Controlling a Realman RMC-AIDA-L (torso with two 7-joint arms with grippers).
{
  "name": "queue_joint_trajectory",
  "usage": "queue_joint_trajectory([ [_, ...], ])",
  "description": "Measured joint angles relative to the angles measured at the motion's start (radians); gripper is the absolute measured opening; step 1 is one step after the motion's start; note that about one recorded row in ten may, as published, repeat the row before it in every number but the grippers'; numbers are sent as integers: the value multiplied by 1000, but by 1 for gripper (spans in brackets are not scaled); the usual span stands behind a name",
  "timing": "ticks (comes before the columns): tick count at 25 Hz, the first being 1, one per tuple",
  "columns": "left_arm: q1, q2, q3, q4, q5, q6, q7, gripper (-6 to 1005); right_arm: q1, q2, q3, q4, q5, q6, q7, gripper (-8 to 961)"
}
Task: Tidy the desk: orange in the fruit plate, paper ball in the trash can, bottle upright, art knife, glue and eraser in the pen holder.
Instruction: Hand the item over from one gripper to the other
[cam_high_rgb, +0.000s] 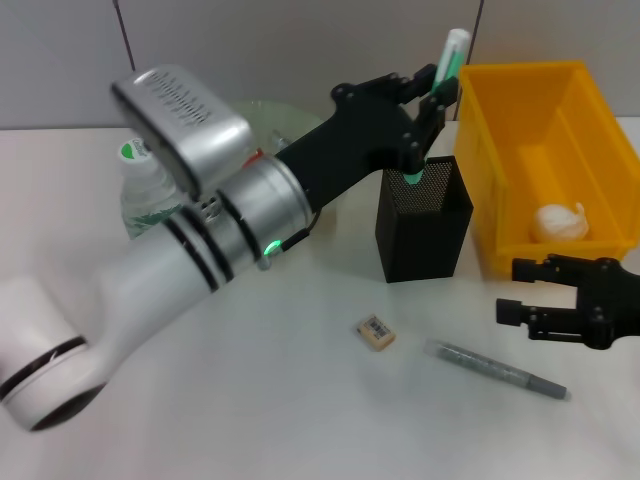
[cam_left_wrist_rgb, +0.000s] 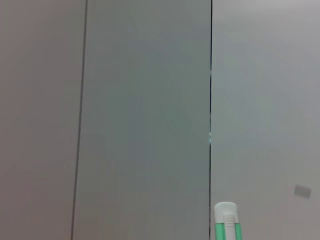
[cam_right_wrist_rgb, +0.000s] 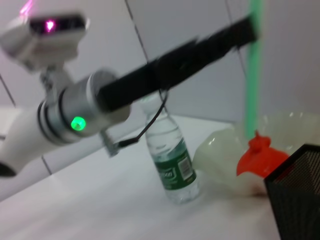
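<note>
On your desk (cam_high_rgb: 300, 420), a plain white flat top, you have: one pen holder (cam_high_rgb: 422, 222), a square black mesh cup; one trash can (cam_high_rgb: 520, 110), bright yellow sloped plastic, with one crumpled white paper ball (cam_high_rgb: 560, 222) inside; one bottle (cam_right_wrist_rgb: 171, 157), clear plastic with a green label, standing upright; one fruit plate (cam_right_wrist_rgb: 220, 155), pale translucent glass, holding one red-orange orange (cam_right_wrist_rgb: 260, 157); one beige eraser (cam_high_rgb: 375, 332) with a barcode sticker and one slim grey pen-like stick (cam_high_rgb: 497, 368), both lying loose in front of the holder. Your left gripper (cam_high_rgb: 432, 100) has its fingers closed on one green-and-white glue stick (cam_high_rgb: 440, 85), lower end above the holder. Your right gripper (cam_high_rgb: 515, 290) hovers near the bin, fingers spread and empty.
</note>
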Motion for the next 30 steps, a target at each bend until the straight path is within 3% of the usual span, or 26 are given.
queue_joint_trajectory([
  [6,122,1,0,-15,15,154,0,215,-40,-10,10,-3,52,-6,-24,786],
  [10,155,2,1,-68,18,240,-3,216,-60,-17,66,8,96,-42,-65,786],
  [18,161,7,4,-145,124,347,-69,218,-69,-36,130,52,245,-157,-151,786],
  [30,155,15,-6,-155,297,441,-194,220,39,-42,117,59,281,-304,-148,785],
])
